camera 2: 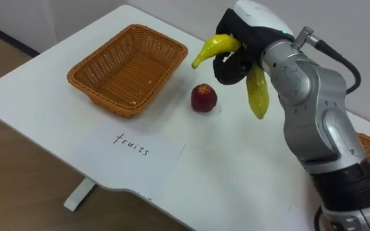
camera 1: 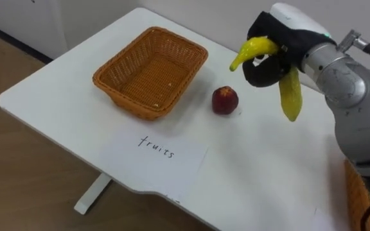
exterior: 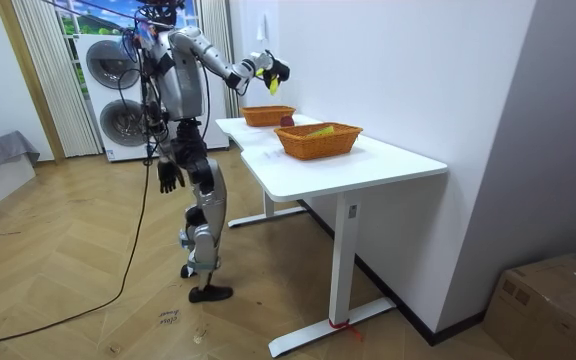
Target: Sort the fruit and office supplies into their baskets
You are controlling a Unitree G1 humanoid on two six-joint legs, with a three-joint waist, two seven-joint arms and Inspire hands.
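The right hand (camera 1: 286,24), at the upper right of the left eye view, had a glossy white shell over its back, a small green light at the shell's edge, and black fingers (camera 1: 262,72). Behind it ran rounded silver-grey metal arm segments, with a thin dark cable leaving a silver fitting at the wrist. At the room view's upper left, the torso was silver-grey, the legs grey with darker joints, and the left hand (exterior: 169,177) dark.
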